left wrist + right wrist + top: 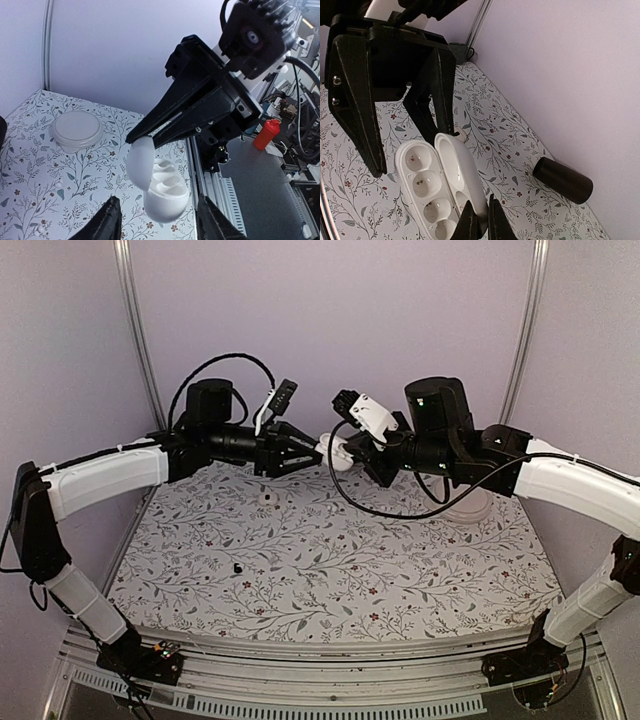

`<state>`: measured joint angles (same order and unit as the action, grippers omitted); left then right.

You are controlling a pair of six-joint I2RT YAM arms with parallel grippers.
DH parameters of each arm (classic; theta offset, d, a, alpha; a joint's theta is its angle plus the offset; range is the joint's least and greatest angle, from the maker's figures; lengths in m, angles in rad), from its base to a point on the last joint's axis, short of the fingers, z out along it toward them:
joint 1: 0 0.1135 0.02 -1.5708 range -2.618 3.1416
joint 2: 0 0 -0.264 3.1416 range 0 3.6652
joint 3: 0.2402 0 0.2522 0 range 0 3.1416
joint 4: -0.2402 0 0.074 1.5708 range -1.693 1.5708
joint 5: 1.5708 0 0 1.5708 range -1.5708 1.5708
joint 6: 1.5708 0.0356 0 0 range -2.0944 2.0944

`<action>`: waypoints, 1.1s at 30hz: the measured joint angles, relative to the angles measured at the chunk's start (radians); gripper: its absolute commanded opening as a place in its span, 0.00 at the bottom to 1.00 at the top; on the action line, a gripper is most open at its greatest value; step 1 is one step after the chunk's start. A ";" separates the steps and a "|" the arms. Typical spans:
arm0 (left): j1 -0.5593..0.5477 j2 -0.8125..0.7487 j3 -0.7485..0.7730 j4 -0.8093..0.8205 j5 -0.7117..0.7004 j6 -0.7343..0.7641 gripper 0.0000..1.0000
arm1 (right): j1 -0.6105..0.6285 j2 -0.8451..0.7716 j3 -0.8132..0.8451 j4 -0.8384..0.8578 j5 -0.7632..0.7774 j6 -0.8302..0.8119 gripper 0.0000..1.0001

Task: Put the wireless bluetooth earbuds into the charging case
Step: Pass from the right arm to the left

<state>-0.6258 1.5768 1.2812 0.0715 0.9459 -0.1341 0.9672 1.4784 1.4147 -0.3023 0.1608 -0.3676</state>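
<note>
Status: early, nothing seated yet. Charging case [427,185] is up in the air over the back of the table [400,580], between the two arms, lid [457,170] swung open. Right gripper [481,207] is pinched shut on the lid's edge and carries the whole case. All the sockets [426,183] look empty in the right wrist view. Left gripper [159,202] has its fingers apart, straddling the case's lower half. No contact that I can see, just the case between the fingers. Earbuds: can't pick them out for sure in any view. The left wrist view shows a few small white specks on the table, too small to call. White lump with a dark spot [266,498] and tiny black bit [237,567] sit on the table below, well apart from the case. Pale dish [77,131] is off by the right arm. My read: case opened and presented is the only part done. Left to do: find and pick each earbud, seat both, probably close the lid. With the left fingers around the case, it could be a handover or a steadying grip next, but that's a guess.
</note>
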 measured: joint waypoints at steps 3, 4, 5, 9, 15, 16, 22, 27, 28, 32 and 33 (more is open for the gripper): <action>-0.015 0.000 0.010 -0.008 -0.002 0.026 0.45 | 0.008 0.009 0.013 -0.013 0.000 -0.002 0.03; -0.020 0.000 0.010 -0.008 -0.002 0.034 0.43 | 0.008 0.010 0.015 -0.015 0.000 -0.003 0.03; -0.023 0.000 0.010 -0.011 -0.004 0.040 0.42 | 0.008 0.011 0.018 -0.019 0.000 -0.004 0.03; -0.034 0.000 0.011 -0.028 -0.005 0.068 0.42 | 0.009 0.011 0.020 -0.027 0.000 -0.004 0.03; -0.037 0.000 0.011 -0.041 -0.010 0.084 0.36 | 0.009 0.011 0.020 -0.035 -0.004 -0.003 0.03; -0.037 0.000 0.010 -0.041 -0.011 0.088 0.35 | 0.009 0.011 0.020 -0.035 -0.005 -0.003 0.03; -0.039 0.000 0.011 -0.050 -0.012 0.102 0.38 | 0.009 0.011 0.020 -0.035 -0.007 -0.003 0.03; -0.042 0.000 0.011 -0.059 -0.016 0.108 0.33 | 0.009 0.011 0.020 -0.035 -0.007 -0.003 0.03; -0.042 0.000 0.011 -0.061 -0.017 0.108 0.30 | 0.009 0.011 0.020 -0.035 -0.007 -0.003 0.03; -0.042 0.000 0.011 -0.068 -0.024 0.110 0.11 | 0.009 0.011 0.020 -0.036 -0.009 -0.003 0.03; -0.042 0.000 0.012 -0.070 -0.028 0.116 0.09 | 0.009 0.011 0.020 -0.037 -0.009 -0.002 0.03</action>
<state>-0.6682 1.5768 1.2930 0.0013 0.9176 -0.0181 0.9764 1.4895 1.4345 -0.3393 0.1516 -0.3698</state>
